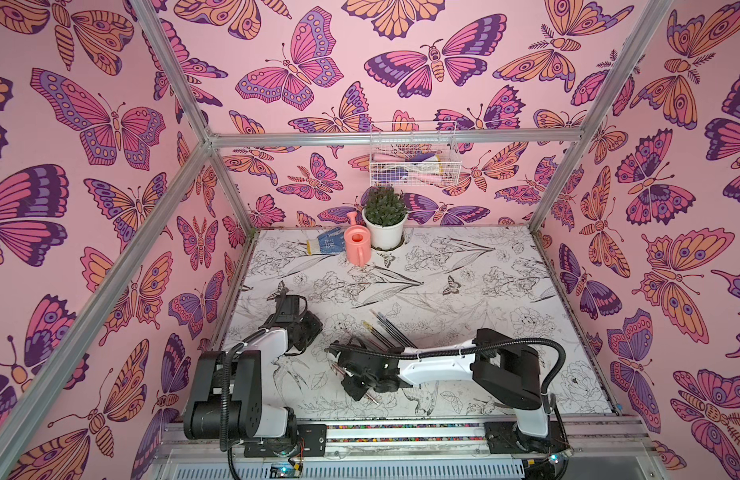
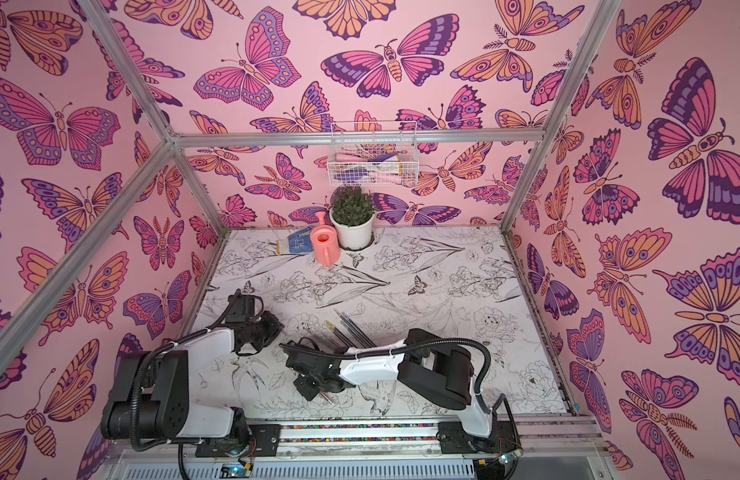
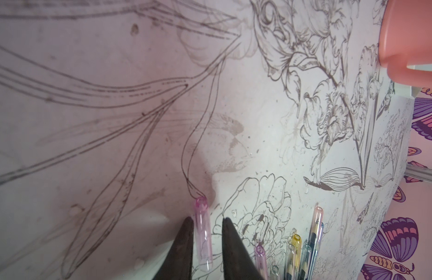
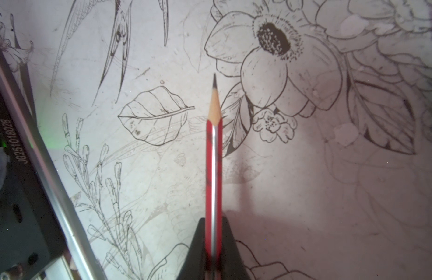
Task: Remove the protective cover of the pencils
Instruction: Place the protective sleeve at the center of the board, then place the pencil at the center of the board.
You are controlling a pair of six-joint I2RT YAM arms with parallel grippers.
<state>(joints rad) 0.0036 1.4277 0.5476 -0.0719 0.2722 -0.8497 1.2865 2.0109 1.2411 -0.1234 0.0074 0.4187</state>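
**Top views.** In both top views the left gripper (image 1: 308, 328) sits low over the flower-printed table (image 1: 463, 291), to the robot's left of the fanned pencils (image 1: 387, 328) (image 2: 351, 330). The right gripper (image 1: 360, 388) is nearer the robot's base, with a pencil tip poking out of it. The step in hand is judged to be setting down a pulled-off cover. To do it well, the left arm should let go low, so the round cover cannot roll into the pile. It should then lift straight up before turning toward the next pencil. Jaw positions are too small to read in these views.

**Left wrist view.** The left gripper (image 3: 207, 219) has its jaws slightly spread. A clear pink cap (image 3: 203, 232) lies between them and appears to rest on the table. One fingertip (image 3: 185, 240) is right against the cap, while the other stands apart from it, so the cap is not pinched. Beside it are a second pink cap (image 3: 261, 257) and the pencils (image 3: 312, 242), whose points wear yellow and clear covers. Whether the second pink cap is empty cannot be told.

**Right wrist view.** The right gripper (image 4: 213, 219) has its jaws pressed onto the shaft of a red-and-black pencil (image 4: 213, 157). The sharpened point is bare and held above the table. A firm, square grip keeps the pencil from swivelling.
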